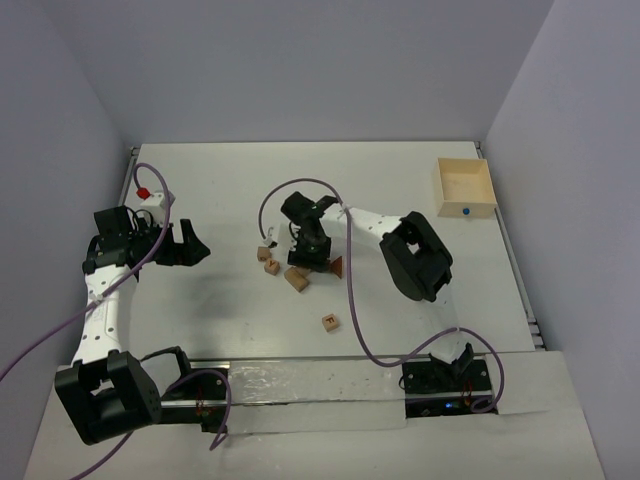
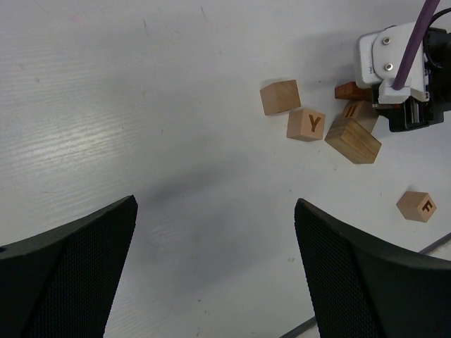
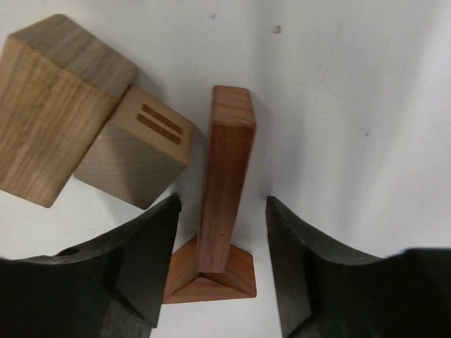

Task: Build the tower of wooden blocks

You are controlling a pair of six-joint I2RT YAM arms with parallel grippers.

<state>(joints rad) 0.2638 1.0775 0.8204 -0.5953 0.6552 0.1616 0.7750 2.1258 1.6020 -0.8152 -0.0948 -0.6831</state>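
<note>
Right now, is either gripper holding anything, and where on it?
Nothing held. Right gripper straddles the reddish-brown bar, gap on both sides; left gripper open, empty.

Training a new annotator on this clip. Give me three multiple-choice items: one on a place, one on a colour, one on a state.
1. Where is the box? A. far right of the table B. between the arm bases C. at the near edge
2. Colour of the bar between the right gripper's fingers? A. tan B. reddish-brown C. blue
3. The left gripper is: A. open, empty B. shut on a cube C. shut on the bar
Answers: 1 A, it stands by the far right edge; 2 B, redder than the marked block beside it; 3 A, its fingers stand wide apart with nothing between.
</note>
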